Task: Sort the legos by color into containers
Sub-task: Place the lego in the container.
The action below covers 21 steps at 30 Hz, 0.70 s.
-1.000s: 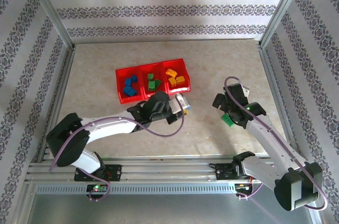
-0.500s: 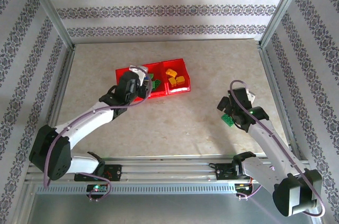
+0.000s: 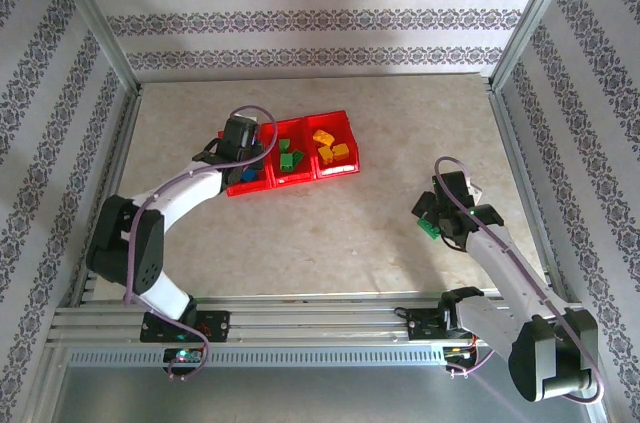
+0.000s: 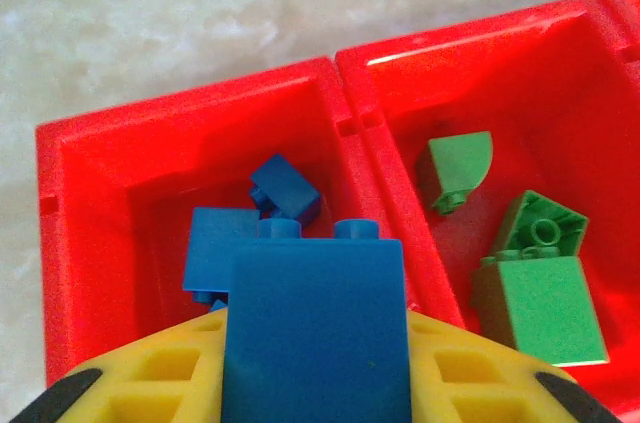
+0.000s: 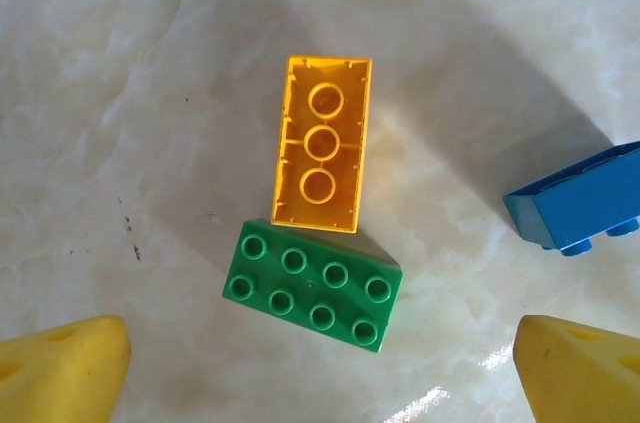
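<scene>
Left pincer (image 3: 245, 143), its arm stretched far forward, clamps a blue brick (image 4: 316, 333) that hides part of the containers' (image 4: 90, 173) compartment beneath. Right pincer (image 5: 320, 373) points down, spread wide. Just ahead of its fingertips lie a green brick (image 5: 312, 286), an orange brick (image 5: 322, 143) and a blue one (image 5: 580, 208), cut off at the edge.

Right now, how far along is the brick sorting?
Mostly done: the red tray holds blue bricks, green bricks and orange bricks in separate compartments. In hand: the left gripper holds one blue brick over the blue compartment. Left: a green brick, an orange brick and a loose blue brick lie on the table under the open right gripper.
</scene>
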Motion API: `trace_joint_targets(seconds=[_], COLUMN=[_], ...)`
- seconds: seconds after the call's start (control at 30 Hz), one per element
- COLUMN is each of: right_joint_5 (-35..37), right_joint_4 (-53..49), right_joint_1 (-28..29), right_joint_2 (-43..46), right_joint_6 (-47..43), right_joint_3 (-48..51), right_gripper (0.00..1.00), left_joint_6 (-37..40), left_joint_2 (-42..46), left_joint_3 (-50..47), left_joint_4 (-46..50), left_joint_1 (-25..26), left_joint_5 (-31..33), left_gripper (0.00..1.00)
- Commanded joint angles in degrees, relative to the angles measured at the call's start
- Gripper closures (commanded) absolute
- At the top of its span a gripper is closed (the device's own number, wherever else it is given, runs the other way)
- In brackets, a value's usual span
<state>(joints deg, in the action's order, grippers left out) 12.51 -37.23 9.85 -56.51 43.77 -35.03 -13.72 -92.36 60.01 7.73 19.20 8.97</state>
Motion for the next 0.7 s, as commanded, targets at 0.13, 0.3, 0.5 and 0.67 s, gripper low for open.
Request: trace_joint_targets(seconds=[0.13,0.3,0.5,0.67], right_joint_5=[-2.08,-3.78,-4.75,-5.42], right_joint_4=[3.28,5.41,7.04,7.95], right_joint_1=[-0.97,-1.46,-1.79,-1.94], right_joint_2=[-1.40,-2.82,-5.44,-7.06], right_joint_6=[0.25,-0.01,-0.31,-0.44], right_joint_3=[1.61,2.33,2.24,1.96], right_gripper=[0.02,0.02,0.02,0.02], left_joint_6=[-3.20,-3.91,-4.13,-4.60], left_joint_2=[-4.21,-5.26,-5.99,-5.32], left_joint_3=[4.03,3.57,3.40,3.15], left_joint_4=[3.26,3.18,3.13,3.08], left_joint_1=[-1.85,-2.40,-2.96,-3.23], left_joint_5=[-1.37,-1.33,-1.28,-1.67], left_gripper=[0.73,0.71,0.65,0.55])
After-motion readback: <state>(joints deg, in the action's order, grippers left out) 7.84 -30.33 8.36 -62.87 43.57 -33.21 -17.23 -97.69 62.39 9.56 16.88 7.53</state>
